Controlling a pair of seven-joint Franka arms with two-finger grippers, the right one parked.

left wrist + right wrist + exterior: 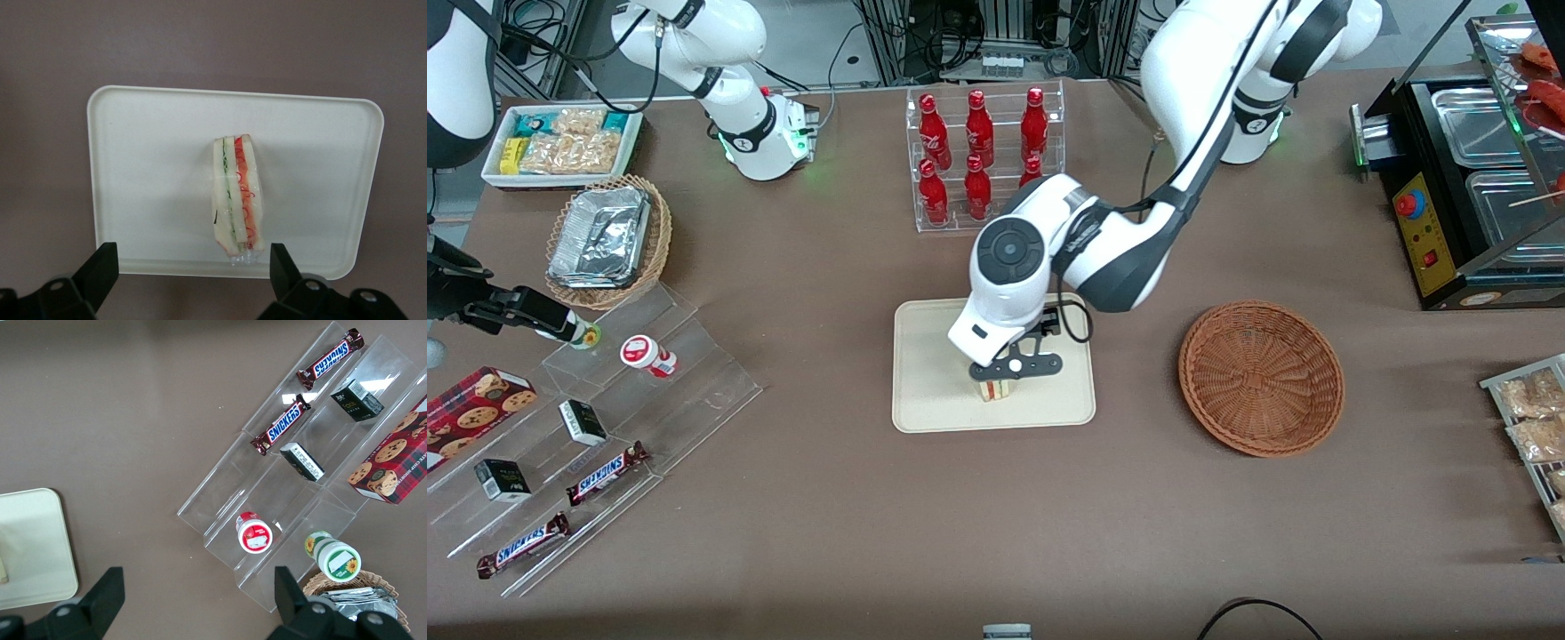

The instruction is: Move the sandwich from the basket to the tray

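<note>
On the tray (934,373), sandwich (237,197) sits on its edge, cut side up.
I've got the pincer (1009,378) high above it, fingers (100,270) spread wide, gripping nothing; basket (1261,376) beside the tray.

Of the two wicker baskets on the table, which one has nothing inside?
The reddish-brown basket beside the tray holds nothing. The tan one holds foil containers. The gripper hangs open over the sandwich.

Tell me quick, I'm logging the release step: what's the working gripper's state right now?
Left gripper: open, holding nothing, hanging high above the sandwich, which rests on the tray.
</note>
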